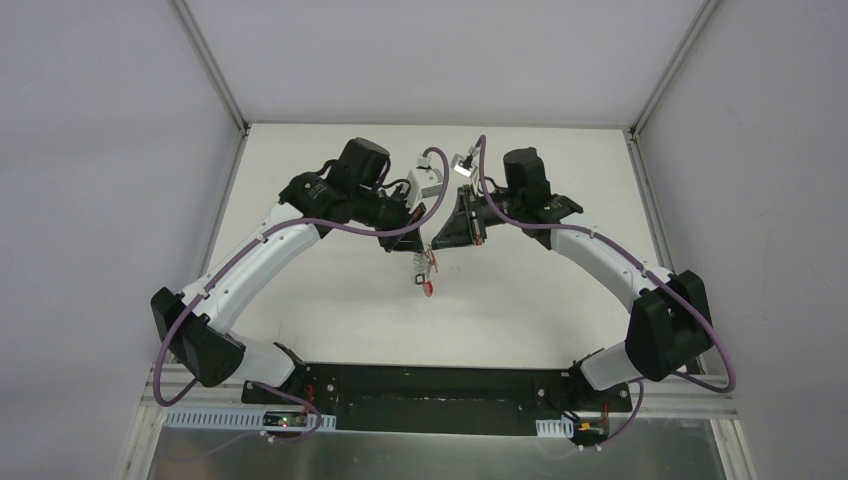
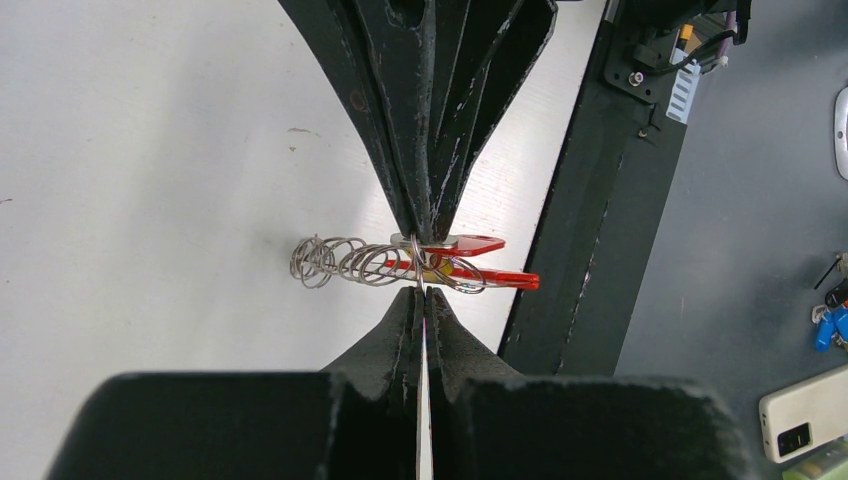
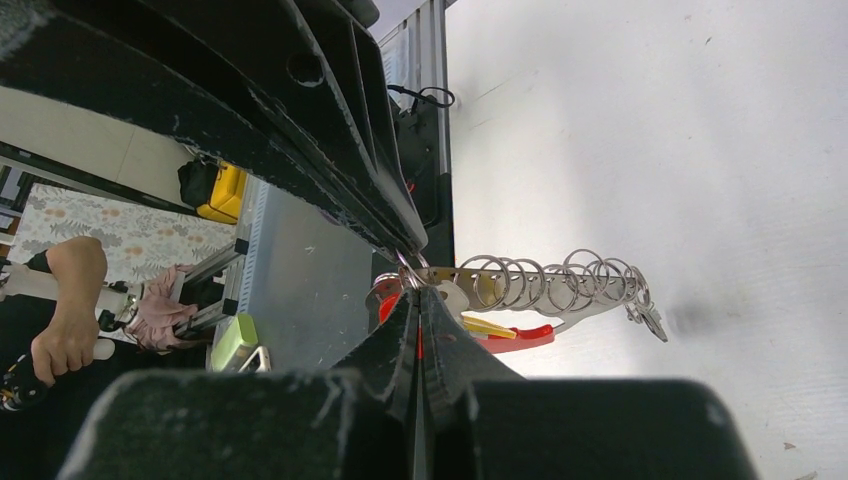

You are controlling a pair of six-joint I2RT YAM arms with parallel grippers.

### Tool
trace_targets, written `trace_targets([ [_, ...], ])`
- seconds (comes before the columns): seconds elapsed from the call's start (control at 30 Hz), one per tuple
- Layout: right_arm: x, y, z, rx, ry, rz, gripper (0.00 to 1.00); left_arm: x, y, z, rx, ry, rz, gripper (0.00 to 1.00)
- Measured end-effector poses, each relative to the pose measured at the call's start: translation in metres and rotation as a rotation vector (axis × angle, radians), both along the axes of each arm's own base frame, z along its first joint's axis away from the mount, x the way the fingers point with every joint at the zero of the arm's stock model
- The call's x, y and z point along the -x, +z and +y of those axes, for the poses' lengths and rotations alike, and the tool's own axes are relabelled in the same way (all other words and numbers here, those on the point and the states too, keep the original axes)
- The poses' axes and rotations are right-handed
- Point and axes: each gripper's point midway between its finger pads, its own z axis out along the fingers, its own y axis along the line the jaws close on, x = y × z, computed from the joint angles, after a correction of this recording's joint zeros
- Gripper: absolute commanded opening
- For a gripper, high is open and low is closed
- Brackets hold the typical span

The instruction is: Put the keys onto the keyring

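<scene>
Keyring [image 3: 515, 338]: a chain of small silver rings, with bright red key heads at one end. The rings [image 3: 560, 283] are bunched side by side like a loose coil. A yellow scrap shows just beside the red key heads. A small silver piece [image 3: 648, 318] dangles off the last ring, too small to identify.

In the left wrist view a flat red-headed key [image 2: 478, 243] lies against another red key head at the end nearest the jaws. Other keys can't be told apart.

Location: the bundle is held up over the middle of the table [image 1: 330, 290], between the two wrists. In the top view it hangs down a little towards the near edge. Its shadow lies apart from it on the white surface.

Left gripper [image 2: 420, 262]: jaws pressed together, pinching the keyring where the ring string meets the red parts. The rings trail out to one side and the red tips to the other.

Right gripper [image 3: 415, 285]: jaws pressed together on the keyring's end ring, with the ring string running away from them.

Arms: both arch up and inward from their bases at the near edge, elbows flared outward. The wrists sit nose to nose and angle down at the bundle. Purple cables loop along each arm.
</scene>
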Motion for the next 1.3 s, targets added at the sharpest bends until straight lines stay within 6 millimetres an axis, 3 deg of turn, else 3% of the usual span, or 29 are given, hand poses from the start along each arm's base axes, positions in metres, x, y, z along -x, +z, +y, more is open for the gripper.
trace_targets([
  [1.3, -0.0039, -0.0092, -0.0006, 0.057, -0.041, -0.049, 0.00, -0.0052, -0.0043, 0.0000, -0.017, 0.034, 0.014, 0.00],
])
